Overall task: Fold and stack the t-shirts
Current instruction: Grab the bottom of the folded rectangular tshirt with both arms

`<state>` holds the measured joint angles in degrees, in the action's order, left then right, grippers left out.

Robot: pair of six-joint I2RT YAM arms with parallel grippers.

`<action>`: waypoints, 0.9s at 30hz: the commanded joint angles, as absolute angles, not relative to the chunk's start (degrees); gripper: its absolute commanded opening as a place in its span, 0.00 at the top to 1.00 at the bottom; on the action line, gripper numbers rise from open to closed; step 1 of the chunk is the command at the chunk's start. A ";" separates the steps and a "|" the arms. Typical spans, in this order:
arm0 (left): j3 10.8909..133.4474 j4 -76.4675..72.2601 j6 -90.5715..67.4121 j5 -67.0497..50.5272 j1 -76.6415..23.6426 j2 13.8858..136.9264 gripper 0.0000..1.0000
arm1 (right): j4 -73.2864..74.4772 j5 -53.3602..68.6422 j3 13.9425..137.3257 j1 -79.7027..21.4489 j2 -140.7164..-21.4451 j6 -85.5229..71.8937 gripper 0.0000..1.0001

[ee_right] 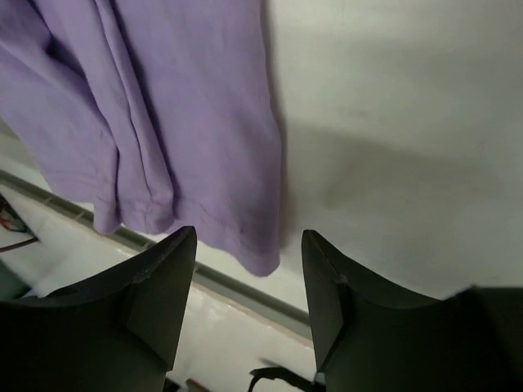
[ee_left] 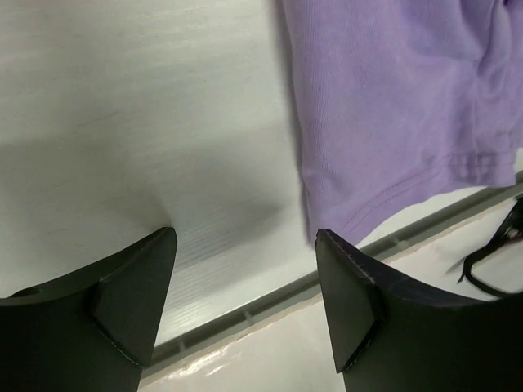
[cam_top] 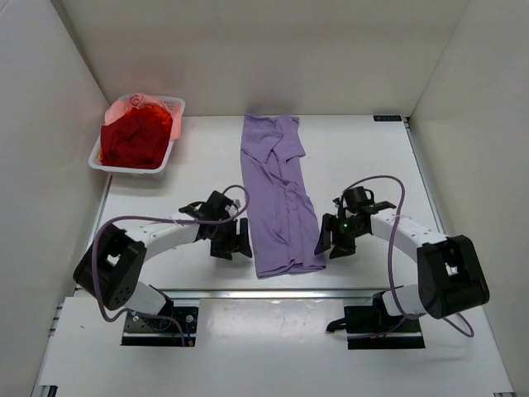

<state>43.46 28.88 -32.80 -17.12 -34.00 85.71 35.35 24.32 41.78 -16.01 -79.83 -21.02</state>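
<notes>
Both pairs stand open and empty: left fingers (cam_top: 234, 245) just beside the near left corner of the lavender t-shirt (cam_top: 277, 194), right fingers (cam_top: 333, 241) just beside its near right corner. It lies in a long strip on the bench (cam_top: 364, 157); red t-shirt (cam_top: 132, 142) fills the basket (cam_top: 177, 124), far left.

Lavender t-shirt (cam_top: 277, 198): soft matt cloth, fine knit ribbing, stitched hem. White tabletop (cam_top: 364, 157): smooth, faint sheen, fine lines. My left pincer (ee_left: 245, 237), right pincer (ee_right: 249, 235): matt black plastic.
</notes>
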 commanded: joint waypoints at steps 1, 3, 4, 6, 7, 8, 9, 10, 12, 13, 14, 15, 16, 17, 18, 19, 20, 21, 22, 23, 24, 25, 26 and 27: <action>39.72 20.92 -38.93 -12.75 -35.41 82.62 0.20 | 27.43 28.04 38.51 -17.40 -75.76 -29.53 0.48; 39.90 19.87 -41.03 -12.66 -36.47 82.27 0.19 | 26.55 27.33 36.31 -17.58 -73.66 -31.89 0.48; 39.90 19.52 -41.83 -12.83 -36.74 82.53 0.19 | 25.67 27.51 34.99 -16.97 -72.96 -32.25 0.48; 39.82 17.67 -44.02 -13.09 -39.89 82.96 0.18 | 24.53 28.65 33.32 -16.87 -71.99 -33.83 0.53; 39.90 16.80 -45.34 -13.44 -40.69 83.49 0.19 | 24.26 28.74 32.96 -16.87 -72.16 -34.10 0.54; 40.16 16.70 -46.57 -13.19 -42.09 84.11 0.19 | 24.78 28.31 32.87 -17.57 -71.64 -34.19 0.54; 40.78 18.18 -46.76 -12.75 -42.80 84.29 0.19 | 24.79 28.21 32.44 -17.49 -71.72 -34.36 0.55; 40.96 18.11 -46.84 -11.53 -42.89 83.94 0.21 | 24.18 28.56 32.34 -17.75 -71.81 -34.54 0.58; 40.79 18.63 -47.55 -13.87 -42.54 83.41 0.21 | 24.17 28.74 32.17 -18.36 -72.24 -34.80 0.58; 40.61 18.89 -48.07 -14.84 -42.45 83.06 0.23 | 24.95 28.91 32.17 -18.72 -72.07 -35.33 0.59; 40.61 19.51 -48.25 -15.11 -43.50 83.40 0.22 | 25.40 28.39 31.99 -19.50 -71.55 -35.33 0.57; 40.52 19.95 -48.43 -14.51 -44.55 83.41 0.24 | 25.57 28.39 31.99 -19.95 -71.46 -35.51 0.58; 40.00 19.43 -48.95 -15.20 -45.00 83.06 0.27 | 25.49 28.56 31.12 -20.13 -70.93 -36.03 0.57; 39.29 18.64 -50.17 -14.86 -45.44 83.23 0.31 | 25.31 28.74 30.68 -20.47 -70.75 -36.56 0.57; 38.94 18.20 -50.71 -14.94 -45.53 83.15 0.35 | 25.05 28.65 30.06 -20.57 -70.40 -36.65 0.56; 38.94 17.67 -51.06 -15.12 -45.44 83.67 0.41 | 25.14 29.17 29.97 -21.09 -70.49 -36.91 0.57; 39.46 18.19 -50.80 -15.47 -45.09 84.11 0.45 | 24.79 29.44 29.62 -21.18 -70.40 -37.18 0.56; 39.55 18.28 -50.80 -15.03 -45.26 84.20 0.46 | 25.13 29.44 29.27 -21.79 -70.40 -37.35 0.56; 39.99 18.37 -50.89 -15.03 -45.87 84.20 0.51 | 25.31 29.44 29.18 -22.14 -70.40 -37.53 0.57; 39.99 17.85 -51.24 -15.20 -45.97 83.94 0.65 | 24.96 29.01 29.01 -23.02 -70.84 -37.70 0.61; 39.99 17.49 -51.07 -15.73 -45.97 83.94 0.76 | 24.35 29.26 28.39 -23.03 -70.67 -37.79 0.69; 39.82 17.40 -51.50 -15.82 -46.23 83.94 0.95 | 24.17 29.70 27.95 -23.38 -70.23 -38.23 0.87; 40.16 18.19 -50.98 -15.99 -46.32 83.67 1.00 | 23.91 29.45 28.21 -23.73 -69.96 -38.75 0.99; 39.82 18.89 -50.37 -15.56 -46.32 82.98 1.00 | 24.17 29.44 27.86 -23.82 -69.44 -38.93 1.00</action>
<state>39.70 18.83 -50.70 -14.96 -45.76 84.60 25.52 28.86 28.62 -22.96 -71.44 -37.32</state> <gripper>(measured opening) 0.027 0.024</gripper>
